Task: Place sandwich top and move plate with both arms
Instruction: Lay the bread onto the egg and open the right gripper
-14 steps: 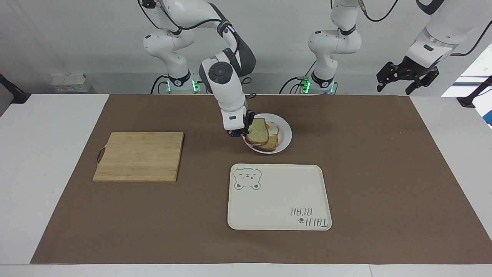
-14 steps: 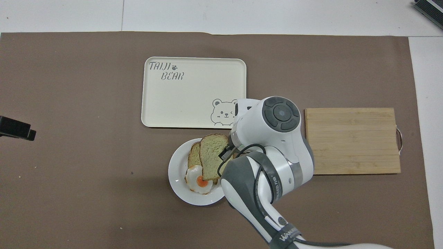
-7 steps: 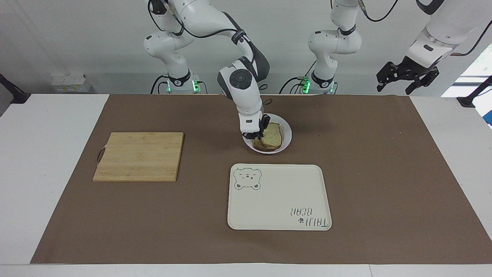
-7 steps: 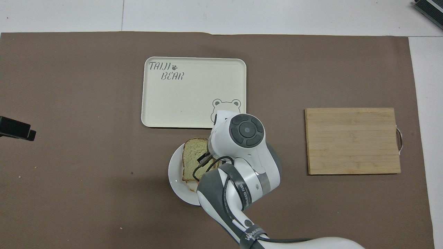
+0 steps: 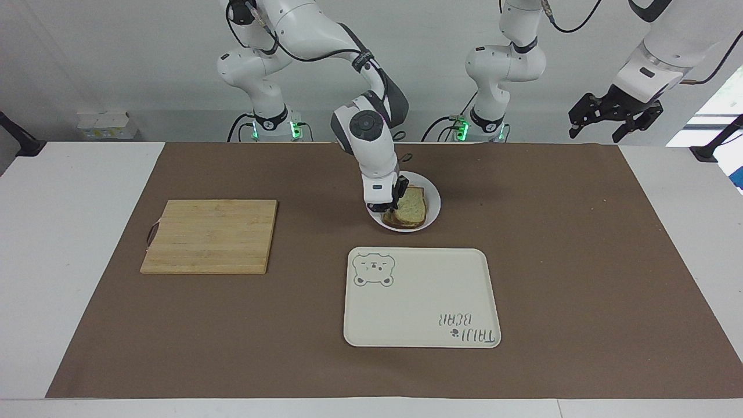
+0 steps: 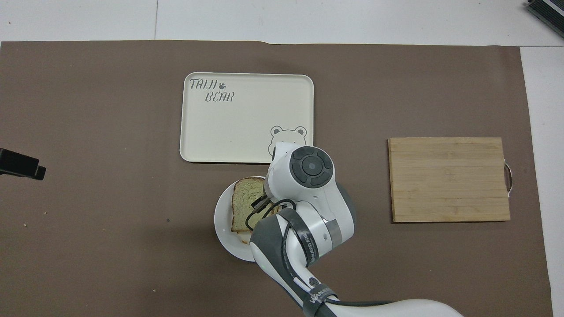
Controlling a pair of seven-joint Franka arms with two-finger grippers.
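Note:
The sandwich top (image 5: 413, 204) lies flat on the lower bread slice (image 5: 401, 223) on the small white plate (image 5: 433, 200), covering part of the egg. My right gripper (image 5: 387, 206) is down at the plate's edge toward the right arm's end, shut on the side of the sandwich top. In the overhead view the right arm's wrist hides this gripper and part of the sandwich top (image 6: 245, 199) and the plate (image 6: 222, 220). My left gripper (image 5: 615, 113) waits open, high over the left arm's end of the table; its tip shows in the overhead view (image 6: 20, 164).
A cream rectangular tray with a bear drawing (image 5: 421, 302) lies just farther from the robots than the plate; it also shows in the overhead view (image 6: 246, 127). A wooden cutting board (image 5: 210, 235) lies toward the right arm's end of the table.
My right gripper carried the sandwich top over the egg slice and lowered it flat onto it, hiding part of the egg. In the last half second it barely moved. The left arm stayed still.

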